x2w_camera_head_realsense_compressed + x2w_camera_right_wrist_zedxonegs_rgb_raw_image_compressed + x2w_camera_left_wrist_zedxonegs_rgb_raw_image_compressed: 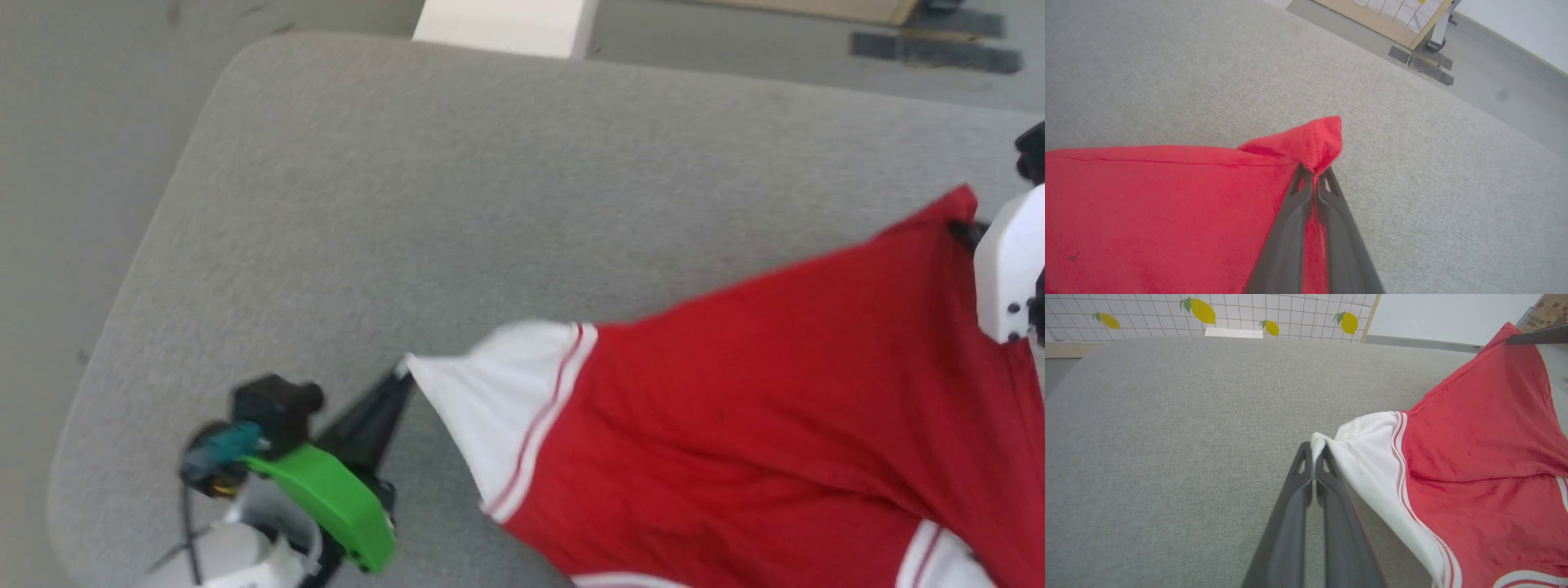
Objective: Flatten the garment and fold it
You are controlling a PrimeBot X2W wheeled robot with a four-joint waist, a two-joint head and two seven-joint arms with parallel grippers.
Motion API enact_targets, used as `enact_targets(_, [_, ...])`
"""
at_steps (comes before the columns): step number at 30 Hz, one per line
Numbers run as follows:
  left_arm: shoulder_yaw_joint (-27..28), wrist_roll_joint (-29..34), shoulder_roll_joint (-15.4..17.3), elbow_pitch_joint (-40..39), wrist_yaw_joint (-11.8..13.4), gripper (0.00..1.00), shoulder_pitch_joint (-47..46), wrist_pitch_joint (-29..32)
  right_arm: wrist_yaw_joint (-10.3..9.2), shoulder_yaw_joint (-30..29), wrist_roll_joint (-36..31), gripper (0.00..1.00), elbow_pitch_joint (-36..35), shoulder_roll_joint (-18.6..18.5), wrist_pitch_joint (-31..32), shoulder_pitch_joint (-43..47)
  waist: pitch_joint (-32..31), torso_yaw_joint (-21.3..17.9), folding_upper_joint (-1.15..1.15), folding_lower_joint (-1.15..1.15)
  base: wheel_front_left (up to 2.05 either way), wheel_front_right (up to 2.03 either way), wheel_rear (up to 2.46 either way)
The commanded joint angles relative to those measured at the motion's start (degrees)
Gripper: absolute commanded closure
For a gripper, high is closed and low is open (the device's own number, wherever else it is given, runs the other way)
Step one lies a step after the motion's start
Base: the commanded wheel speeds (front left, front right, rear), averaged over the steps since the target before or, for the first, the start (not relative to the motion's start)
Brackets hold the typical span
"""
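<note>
Left gripper [1313, 454] clamped shut on white sleeve tip of the garment [775, 392], right gripper [1314, 178] pinching its red corner, cloth stretched between them over grey surface [408, 180]

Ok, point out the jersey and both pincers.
jersey [775, 384], head view, red body.
left pincer [1314, 451], left wrist view, tips pinching white sleeve.
right pincer [1313, 173], right wrist view, tips pinching red corner.

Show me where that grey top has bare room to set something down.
Bare: the grey top from its far rounded edge down to the shirt, and left of the white sleeve. Crowded: near right, shirt held between left fingers and right fingers.
</note>
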Motion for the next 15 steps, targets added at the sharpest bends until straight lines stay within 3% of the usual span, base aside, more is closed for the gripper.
enact_targets(1, [1.2,0.5,1.2,-1.0,0.8,1.00,-1.2,-0.7,-0.09,0.1,0.1,1.00,-1.3,-0.5,-1.2,-1.2,-3.9,-3.9,0.00,0.00,0.00,0.00,0.00])
enact_targets(7, [5.7,1.6,5.9,-6.9,3.9,1.00,-2.3,-1.6,-0.09,1.4,0.2,1.00,-7.4,-2.4,-5.4,-1.2,-7.3,-7.4,0.00,0.00,0.00,0.00,0.00])
enact_targets(15, [12.5,2.7,11.0,-14.9,6.8,1.00,-5.9,-2.4,-0.09,-2.4,2.0,1.00,-16.1,-2.7,-8.8,-1.8,-11.1,-11.1,0.00,0.00,0.00,0.00,0.00])
